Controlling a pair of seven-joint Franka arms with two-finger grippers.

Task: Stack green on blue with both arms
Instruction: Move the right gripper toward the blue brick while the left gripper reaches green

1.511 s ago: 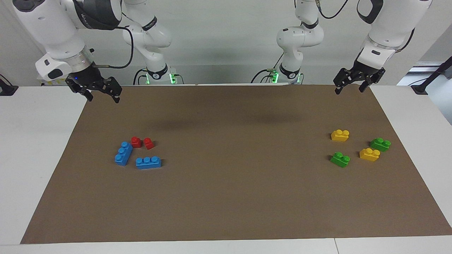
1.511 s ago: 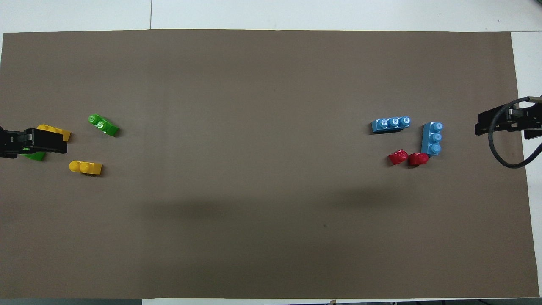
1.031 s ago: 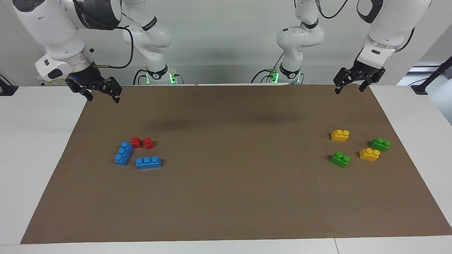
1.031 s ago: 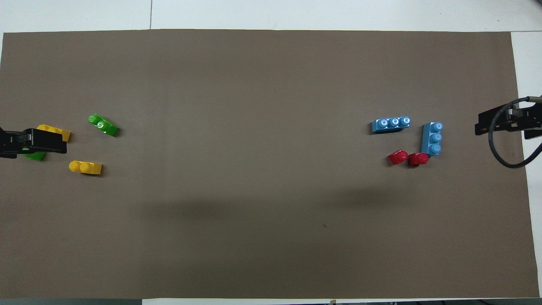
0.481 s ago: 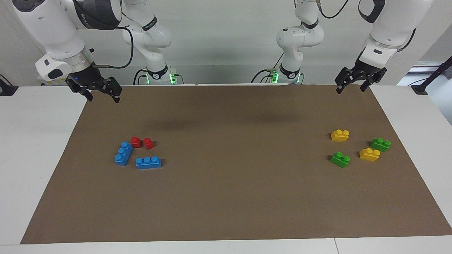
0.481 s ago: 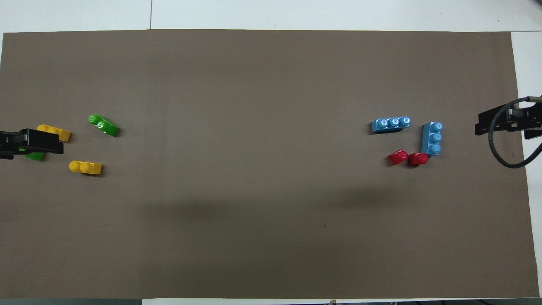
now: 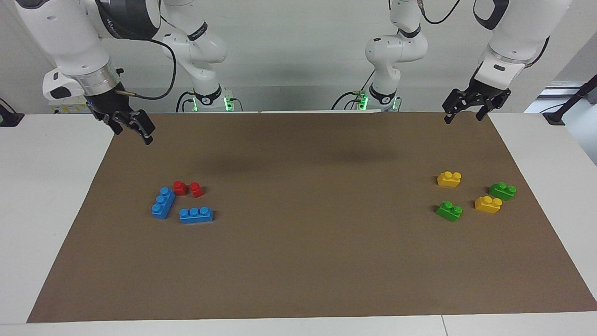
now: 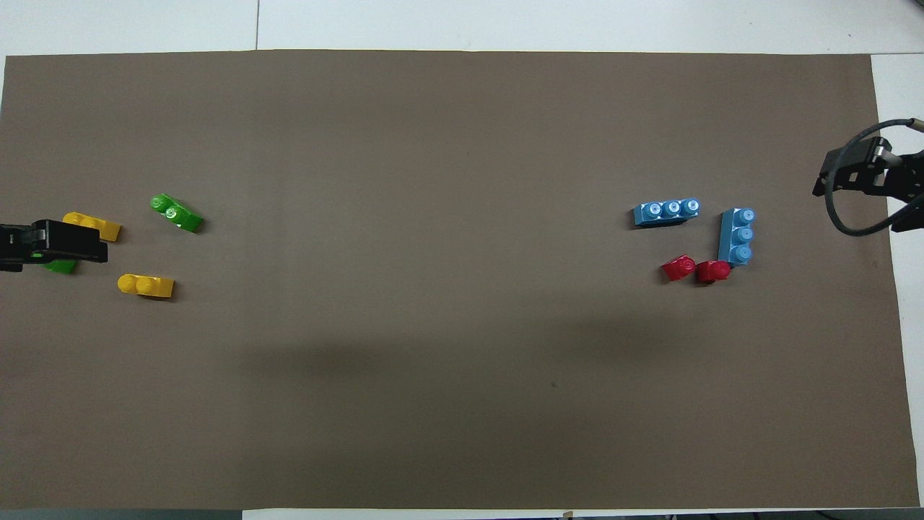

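I see a white table (image 7: 51, 196) covered by a brown mat (image 7: 308, 261), with two groups of toy bricks lying well apart on it.

Toward the right arm's end lie two blue bricks (image 7: 163, 203) (image 7: 196, 214) and two red bricks (image 7: 179, 187) (image 7: 197, 189). One blue brick is angled, its end just beside a red brick; the other blue brick lies flat alongside, farther from my robots. The red bricks sit side by side, nearer to the robots than both blue ones.

Toward the left arm's end lie two green bricks (image 7: 449, 211) (image 7: 502, 191) and two yellow bricks (image 7: 449, 178) (image 7: 488, 204). One yellow brick sits between the two green ones, just beside the green nearest the mat's end. The second yellow brick is nearer to the robots. No brick is stacked on another; all rest studs up on the mat.

My left gripper (image 7: 462, 112) hangs in the air over the middle of the mat's left end, jaws apart, holding nothing. In the overhead view it overlaps one green brick and a yellow one, but the facing view shows it raised well clear of them.

My right gripper (image 7: 133, 128) hangs by the middle part of the mat's right end, turned slantwise, jaws apart and empty, well apart from the blue and red bricks.

The wide stretch of mat between the two groups is bare.
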